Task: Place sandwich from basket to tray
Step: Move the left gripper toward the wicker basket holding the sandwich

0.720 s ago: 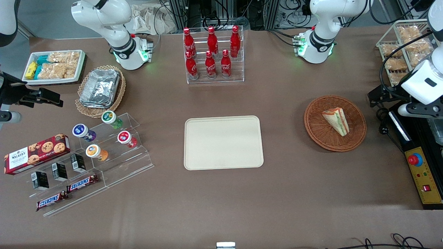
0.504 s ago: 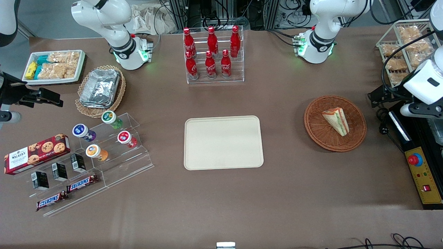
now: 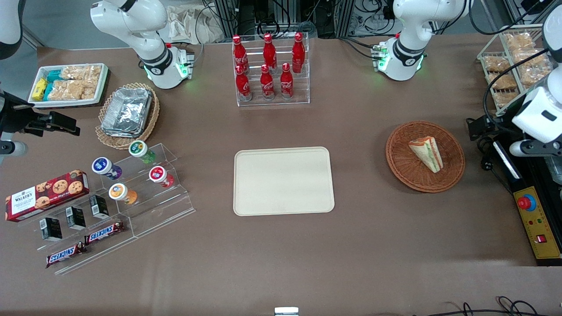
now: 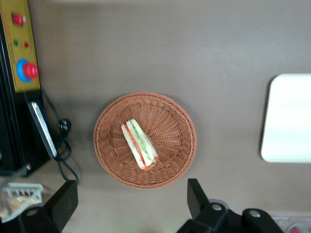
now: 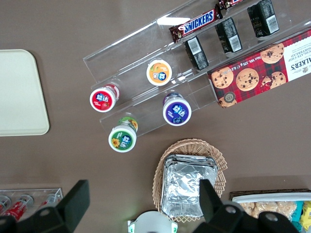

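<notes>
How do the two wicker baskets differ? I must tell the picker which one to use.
The basket is reddish-brown and holds the sandwich; the paler tan basket holds foil containers. The first lies toward the working arm's end, the second toward the parked arm's. Both are round and woven. The gripper hovers open above the first.

Even overhead light falls on the brown table, bright without harshness. The basket casts a soft shadow toward the tray, which shows nearly washed-out in the left wrist view. There the gripper looks slightly soft.
</notes>
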Robot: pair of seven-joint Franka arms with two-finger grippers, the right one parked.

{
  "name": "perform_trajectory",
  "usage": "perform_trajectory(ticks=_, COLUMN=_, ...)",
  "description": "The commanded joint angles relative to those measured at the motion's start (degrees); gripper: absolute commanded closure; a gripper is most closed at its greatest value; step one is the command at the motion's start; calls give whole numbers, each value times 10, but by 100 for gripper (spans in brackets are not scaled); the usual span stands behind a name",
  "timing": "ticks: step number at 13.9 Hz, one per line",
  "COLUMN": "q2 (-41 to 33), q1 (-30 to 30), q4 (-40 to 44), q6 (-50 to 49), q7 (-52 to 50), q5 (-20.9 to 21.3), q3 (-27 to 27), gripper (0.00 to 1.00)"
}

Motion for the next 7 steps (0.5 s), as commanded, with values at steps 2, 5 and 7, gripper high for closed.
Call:
perform_trajectory(ticks=2, q2=-1, q1=-1, q4=-18, q6=-4, q7=-82, q5=4, q3=-5, gripper=0)
perform_trajectory(ticks=5, q2=0, q1=-1, q4=-29, q6=-5, q7=-130, q5=5, q3=-5, gripper=0)
perform_trajectory(ticks=7, q2=-4, q1=-1, q4=-44, q6=-7, q7=-161, q5=5, q3=-5, gripper=0)
